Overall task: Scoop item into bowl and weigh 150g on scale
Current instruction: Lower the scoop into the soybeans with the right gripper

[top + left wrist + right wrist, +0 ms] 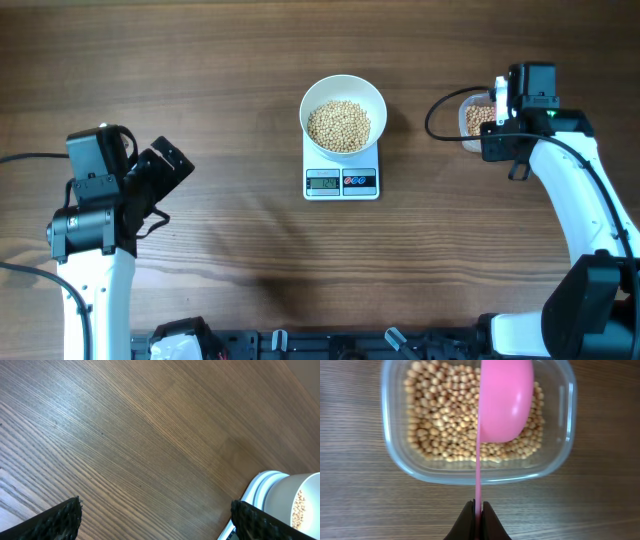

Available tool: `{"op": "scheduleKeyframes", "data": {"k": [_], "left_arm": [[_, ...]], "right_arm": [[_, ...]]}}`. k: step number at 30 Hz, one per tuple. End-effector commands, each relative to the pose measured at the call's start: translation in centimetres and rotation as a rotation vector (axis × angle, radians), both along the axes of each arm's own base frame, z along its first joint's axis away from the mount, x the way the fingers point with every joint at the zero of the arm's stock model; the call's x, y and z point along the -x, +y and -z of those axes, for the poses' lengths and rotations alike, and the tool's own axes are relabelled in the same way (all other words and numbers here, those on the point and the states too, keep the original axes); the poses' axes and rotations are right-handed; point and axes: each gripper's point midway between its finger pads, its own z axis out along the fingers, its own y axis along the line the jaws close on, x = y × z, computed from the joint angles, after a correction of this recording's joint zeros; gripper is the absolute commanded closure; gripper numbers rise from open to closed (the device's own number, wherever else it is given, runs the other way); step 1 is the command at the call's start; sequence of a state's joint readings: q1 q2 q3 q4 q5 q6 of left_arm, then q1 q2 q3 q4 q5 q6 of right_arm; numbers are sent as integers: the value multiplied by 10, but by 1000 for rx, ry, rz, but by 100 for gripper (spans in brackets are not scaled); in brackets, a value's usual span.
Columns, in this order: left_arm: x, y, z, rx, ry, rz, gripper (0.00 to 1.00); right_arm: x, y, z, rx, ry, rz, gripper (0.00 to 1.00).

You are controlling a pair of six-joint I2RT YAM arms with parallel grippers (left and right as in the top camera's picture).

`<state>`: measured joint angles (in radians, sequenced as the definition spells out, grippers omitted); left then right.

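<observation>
Two arms: both are being viewed from overhead at a wooden table (200,60), one on each side of the scale (342,183).
Overhead, scale: it is being used as the landmark near the table's middle. Its display is being lit, but the digits are too small to be read.
Overhead, bowl: the white bowl (306,105) is being carried on top of the scale, covering most of its platform.
Overhead, item: a heap of beige beans (339,126) is being held inside the bowl, and so on the scale.
Overhead, tub: a clear tub (465,125) with more beans in it is being seen well to the right of the scale, partly hidden by the right arm (570,180).
Overhead, left gripper: the left gripper (165,165) is being held well to the left of the scale, touching nothing.
Left wrist, fingers: the fingers (55,520) are being held wide apart and released, with only bare wood between them.
Left wrist, scale and bowl: a corner of the scale and the bowl's side are being caught at the lower right edge.
Right wrist, right gripper: the right gripper (476,512) is being clenched on the thin handle of a pink scoop (505,405).
Right wrist, scoop: its cup is being held over the beans in the tub, right of the scale. Whether they are being touched cannot be told.
</observation>
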<state>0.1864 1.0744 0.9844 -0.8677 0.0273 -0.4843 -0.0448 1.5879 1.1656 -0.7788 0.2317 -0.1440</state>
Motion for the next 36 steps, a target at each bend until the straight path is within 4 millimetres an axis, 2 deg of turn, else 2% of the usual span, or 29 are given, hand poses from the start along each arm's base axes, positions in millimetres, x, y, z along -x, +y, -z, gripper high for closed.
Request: {"op": "scheduleKeyframes", "data": {"k": [1, 9, 23, 32, 36], "left_arm": [[0, 1, 0, 1, 0, 1, 0], [0, 1, 0, 1, 0, 1, 0], [0, 1, 0, 1, 0, 1, 0], [0, 1, 0, 1, 0, 1, 0], [0, 1, 0, 1, 0, 1, 0]], "right_arm": [[4, -12, 4, 59, 18, 37, 96], [3, -4, 16, 14, 42, 20, 96], [1, 31, 22, -185, 41, -42, 96], [10, 32, 27, -197, 76, -18, 96], [21, 41, 38, -249, 114, -27, 96]]}}
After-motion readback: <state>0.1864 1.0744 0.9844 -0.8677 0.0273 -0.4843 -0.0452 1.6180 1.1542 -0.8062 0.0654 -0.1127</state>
